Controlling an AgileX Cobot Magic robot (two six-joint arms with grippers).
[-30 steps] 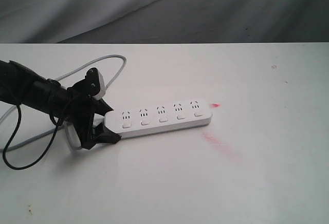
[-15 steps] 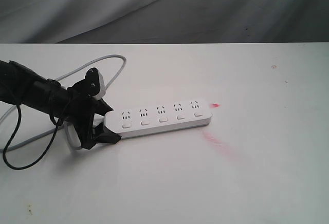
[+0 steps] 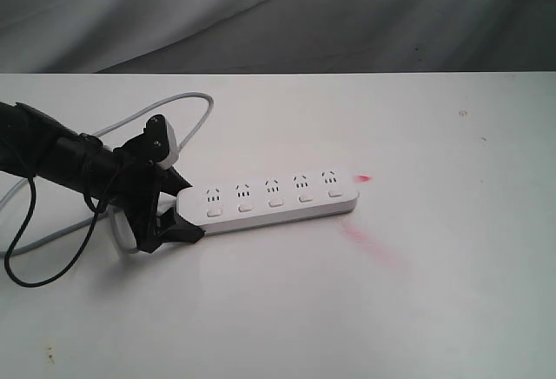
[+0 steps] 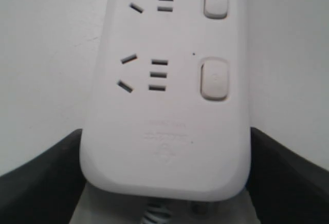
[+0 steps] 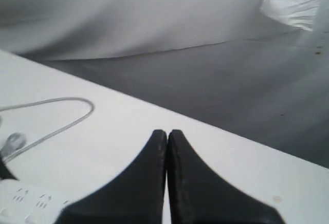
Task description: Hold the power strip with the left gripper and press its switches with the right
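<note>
Left gripper (image 3: 181,207) has its two black fingers (image 4: 38,180) closed on the cord end of the strip (image 3: 271,198), one on each long side, and the wrist view shows both touching the white casing. That strip lies flat on the white table (image 3: 417,301), left of the middle in the exterior view, with its free end angled away to the right. Its five switches (image 3: 273,202) sit in a row on the near side, one below each socket, and nothing is touching them. A grey cord (image 3: 187,99) leaves the held end, loops away across the table behind the gripper and runs off to the left. A thin black cable hangs loose from the left arm and rests on the table. Right gripper (image 5: 167,149) is pressed shut with its fingertips together and nothing between them; it hangs in the air, well apart from the strip, which shows only at the edge of its wrist view. A small red spot (image 3: 363,178) lies just beside the strip's free end, with a fainter pink smear on the table nearer the camera. Grey cloth (image 3: 261,14) hangs behind the table.
</note>
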